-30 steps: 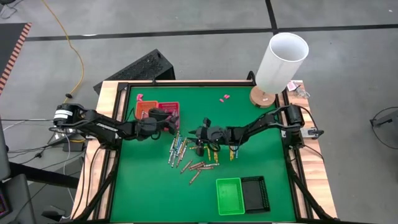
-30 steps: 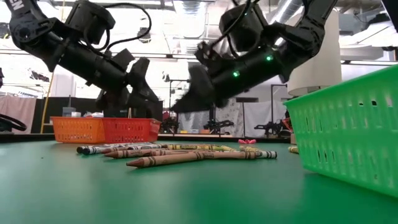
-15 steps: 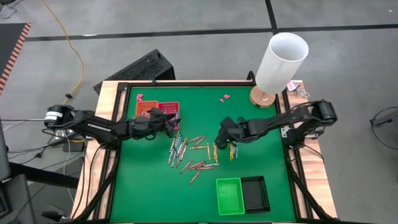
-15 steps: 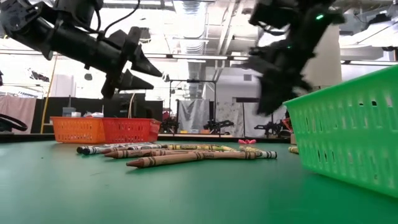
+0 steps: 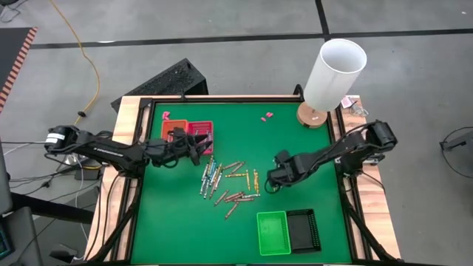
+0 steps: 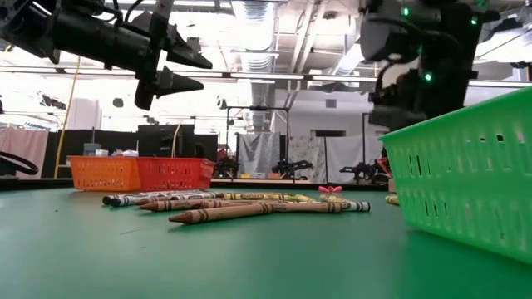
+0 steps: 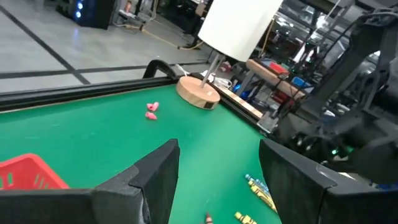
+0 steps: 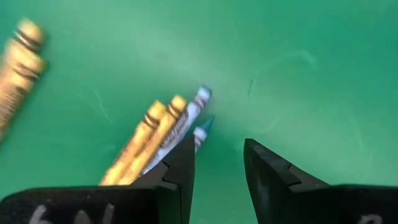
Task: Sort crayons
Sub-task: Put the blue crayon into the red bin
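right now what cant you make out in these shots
- Inside of the red tray: in the high view the left gripper overlaps its near edge; in the low view only the outer wall shows.
- Inside of the green tray: low view shows only its wall, cut off by the picture's right edge.
- Crayons: too small in the high view to count.
- Right gripper: low view hides its fingers behind the green tray.

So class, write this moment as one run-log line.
left claw: open, raised by red tray | right claw: open, empty, low over crayons | green tray: empty
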Motion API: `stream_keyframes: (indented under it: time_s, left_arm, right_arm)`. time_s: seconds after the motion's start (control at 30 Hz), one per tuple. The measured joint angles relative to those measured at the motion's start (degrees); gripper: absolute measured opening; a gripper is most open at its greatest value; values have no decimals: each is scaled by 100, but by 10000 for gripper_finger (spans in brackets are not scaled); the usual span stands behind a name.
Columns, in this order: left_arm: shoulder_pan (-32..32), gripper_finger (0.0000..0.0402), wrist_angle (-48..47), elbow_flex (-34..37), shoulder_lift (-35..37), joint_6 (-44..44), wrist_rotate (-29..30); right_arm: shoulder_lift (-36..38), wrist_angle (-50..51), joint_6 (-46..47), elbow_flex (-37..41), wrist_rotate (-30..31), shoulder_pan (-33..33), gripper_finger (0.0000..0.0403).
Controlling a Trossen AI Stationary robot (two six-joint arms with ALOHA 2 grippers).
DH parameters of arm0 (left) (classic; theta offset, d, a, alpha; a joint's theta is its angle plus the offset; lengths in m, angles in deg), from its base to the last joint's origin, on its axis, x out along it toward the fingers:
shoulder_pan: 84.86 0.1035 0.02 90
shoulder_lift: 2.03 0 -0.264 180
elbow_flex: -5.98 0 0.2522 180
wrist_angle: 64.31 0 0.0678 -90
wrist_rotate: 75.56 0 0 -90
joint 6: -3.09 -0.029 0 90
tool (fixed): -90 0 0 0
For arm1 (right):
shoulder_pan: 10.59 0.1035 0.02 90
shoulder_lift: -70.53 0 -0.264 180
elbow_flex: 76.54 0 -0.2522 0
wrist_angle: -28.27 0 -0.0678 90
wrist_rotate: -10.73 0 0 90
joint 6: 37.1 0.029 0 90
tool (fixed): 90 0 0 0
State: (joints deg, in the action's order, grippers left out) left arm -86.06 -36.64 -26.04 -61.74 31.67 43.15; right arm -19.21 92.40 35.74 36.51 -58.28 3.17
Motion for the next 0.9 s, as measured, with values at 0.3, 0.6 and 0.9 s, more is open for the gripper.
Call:
stream_keyframes:
  time_s: [0.3,0.6,0.9]
  left_arm:
    - [-15,210,-13,0,16,-27,4]
    - [-15,210,-128,0,14,-29,8]
    - [-12,210,-149,0,14,-29,13]
  right_arm:
    - [-502,-104,26,-4,-333,34,133]
    - [-79,-90,-162,7,-17,175,133]
    - [191,-453,-907,4,136,486,133]
